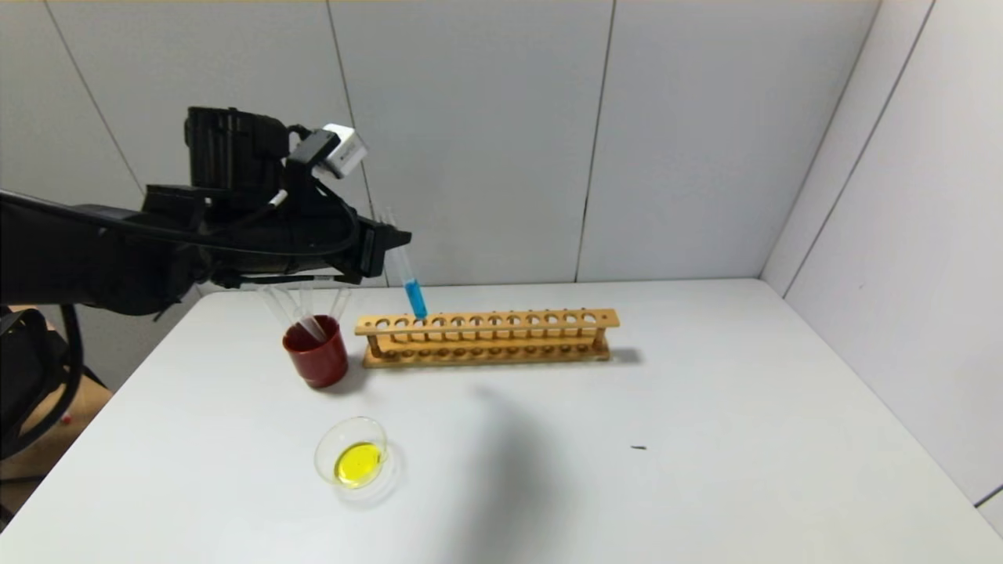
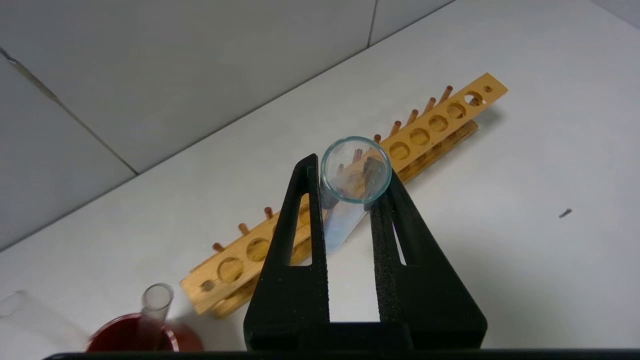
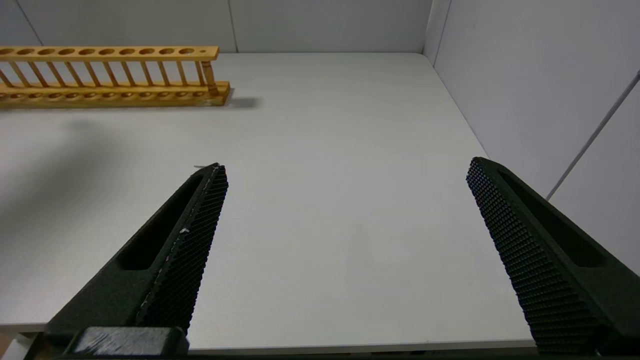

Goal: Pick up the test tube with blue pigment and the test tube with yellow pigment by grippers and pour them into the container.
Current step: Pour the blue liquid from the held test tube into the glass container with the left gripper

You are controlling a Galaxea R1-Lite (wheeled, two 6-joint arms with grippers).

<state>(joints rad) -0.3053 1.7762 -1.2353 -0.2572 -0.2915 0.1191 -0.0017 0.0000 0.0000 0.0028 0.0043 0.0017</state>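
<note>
My left gripper point(image 1: 389, 239) is shut on the upper part of the test tube with blue pigment point(image 1: 414, 298) and holds it tilted. The tube's blue bottom end is level with the top bar of the wooden rack point(image 1: 486, 333), near the rack's left end. In the left wrist view the tube's open mouth point(image 2: 355, 170) sits between the fingers of the gripper point(image 2: 350, 169). The container point(image 1: 325, 450) stands on the table near the front left and has yellow liquid point(image 1: 358, 464) in it. No tube with yellow pigment shows. My right gripper point(image 3: 346, 165) is open and empty above bare table.
A dark red cup point(image 1: 317, 356) holding several clear empty tubes stands left of the rack, also seen in the left wrist view point(image 2: 132, 337). The rack shows in the wrist views point(image 2: 420, 135) point(image 3: 110, 75). A small dark speck point(image 1: 639, 447) lies on the table. Walls close the back and right.
</note>
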